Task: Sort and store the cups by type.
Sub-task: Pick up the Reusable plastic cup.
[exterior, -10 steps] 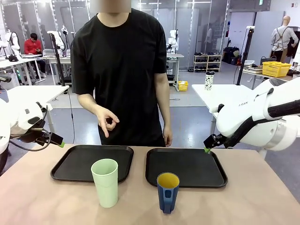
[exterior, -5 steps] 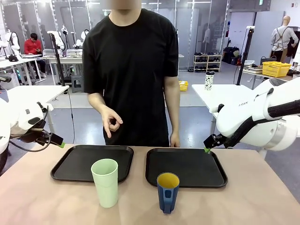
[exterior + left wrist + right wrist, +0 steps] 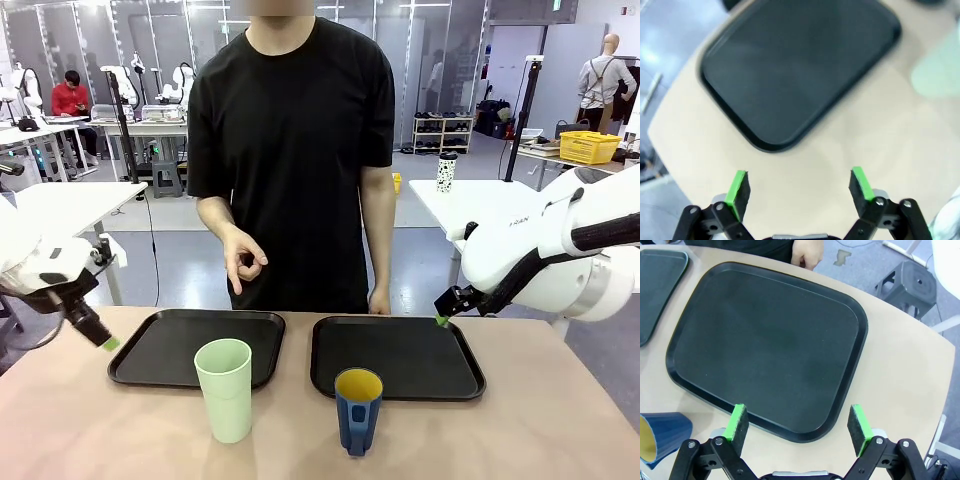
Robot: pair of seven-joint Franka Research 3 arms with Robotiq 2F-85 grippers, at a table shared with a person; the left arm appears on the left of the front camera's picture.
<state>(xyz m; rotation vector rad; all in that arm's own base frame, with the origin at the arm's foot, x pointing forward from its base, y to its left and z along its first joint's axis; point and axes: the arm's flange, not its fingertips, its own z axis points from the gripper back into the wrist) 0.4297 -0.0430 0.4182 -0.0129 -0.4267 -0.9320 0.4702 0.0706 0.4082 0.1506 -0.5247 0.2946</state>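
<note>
Front view: we are looking across a tan table (image 3: 540,430) where the pale-green tumbler (image 3: 226,388) is standing upright on the near side of the left black tray (image 3: 160,345), and the dark-blue mug (image 3: 358,408) with its yellow inside is standing just on the near side of the right black tray (image 3: 420,360). We are holding the left gripper (image 3: 104,341) spread wide and empty over the table's left edge beside the left black tray, while the right gripper (image 3: 441,319) is hanging equally released and empty at the far right corner of the right black tray.
</note>
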